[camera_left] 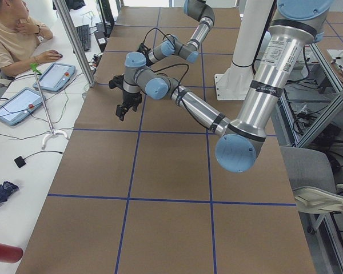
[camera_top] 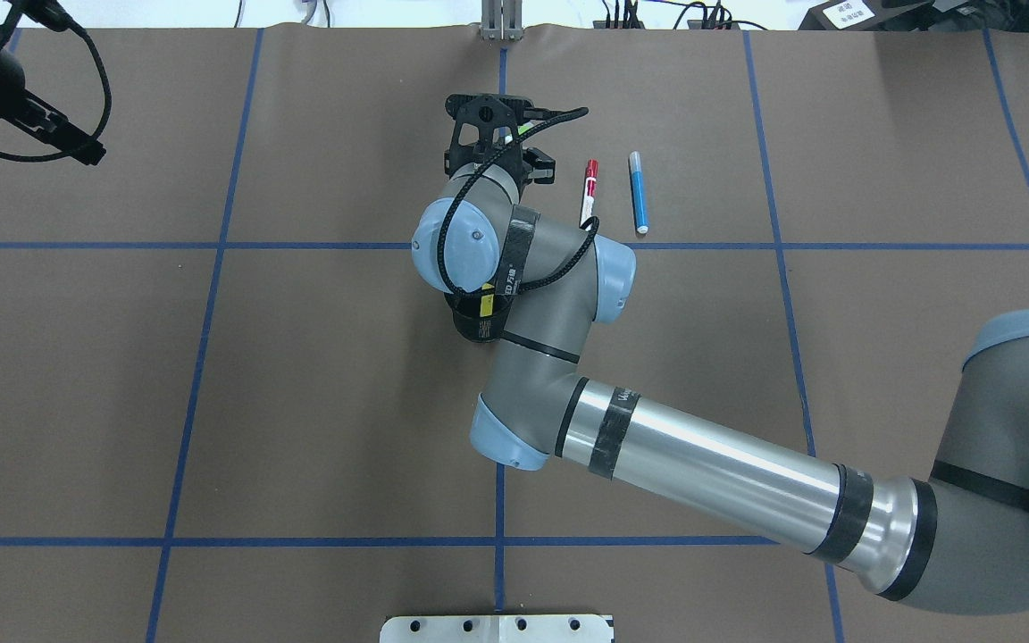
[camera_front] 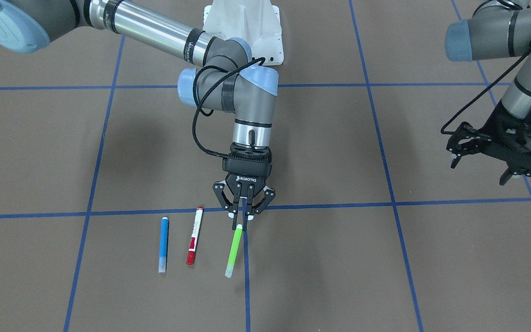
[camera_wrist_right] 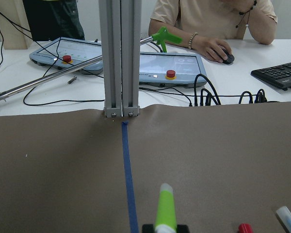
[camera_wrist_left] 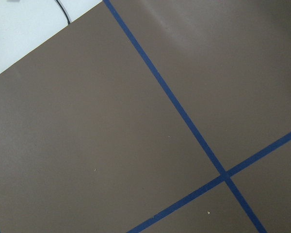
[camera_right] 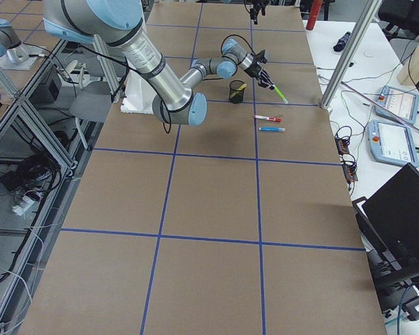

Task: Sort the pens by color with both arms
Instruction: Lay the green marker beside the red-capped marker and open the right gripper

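Observation:
My right gripper [camera_front: 243, 220] is shut on the rear end of the light green highlighter [camera_front: 233, 250]. The pen sticks out past the fingertips with its clear cap toward the operators' edge, as the right wrist view [camera_wrist_right: 165, 209] also shows. I cannot tell whether its cap touches the table. The red-capped white marker [camera_front: 194, 235] and the blue highlighter [camera_front: 163, 245] lie side by side on the table, just beside the green one. My left gripper [camera_front: 480, 169] hangs open and empty, far off at the table's other side. A yellow pen stands in the black mesh cup [camera_right: 237, 91].
The brown table [camera_front: 339, 276] is marked with blue tape lines. The mesh cup stands behind my right wrist, toward the robot. An aluminium post [camera_wrist_right: 120, 58] rises at the far edge, straight ahead of the green pen. Operators' tablets and cables lie beyond it.

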Robot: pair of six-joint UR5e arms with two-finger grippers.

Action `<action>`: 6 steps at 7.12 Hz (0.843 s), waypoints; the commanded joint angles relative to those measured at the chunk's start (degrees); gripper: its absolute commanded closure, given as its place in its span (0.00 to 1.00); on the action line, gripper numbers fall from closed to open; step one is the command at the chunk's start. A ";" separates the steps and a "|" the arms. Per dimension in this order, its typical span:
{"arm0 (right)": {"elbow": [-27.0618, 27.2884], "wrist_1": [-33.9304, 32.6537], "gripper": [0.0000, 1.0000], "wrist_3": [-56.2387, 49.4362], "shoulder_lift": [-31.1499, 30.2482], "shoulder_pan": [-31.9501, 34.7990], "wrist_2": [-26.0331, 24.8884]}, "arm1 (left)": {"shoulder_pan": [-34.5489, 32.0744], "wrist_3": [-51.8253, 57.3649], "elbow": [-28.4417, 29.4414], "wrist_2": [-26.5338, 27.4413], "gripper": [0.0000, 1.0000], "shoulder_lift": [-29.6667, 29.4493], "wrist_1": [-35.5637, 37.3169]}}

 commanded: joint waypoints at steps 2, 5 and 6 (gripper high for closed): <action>1.26 -0.02 0.02 -3.20 -0.03 0.10 0.24 | 0.09 -0.03 -0.09 -0.09 0.00 -0.07 0.00; 7.65 -5.17 0.02 -6.63 0.06 5.27 12.49 | 0.26 -4.40 -1.67 -0.17 0.00 -0.25 0.09; 9.51 -7.29 0.02 -7.52 -0.03 7.73 17.76 | 0.44 -9.65 -2.28 -0.87 0.00 -0.59 0.09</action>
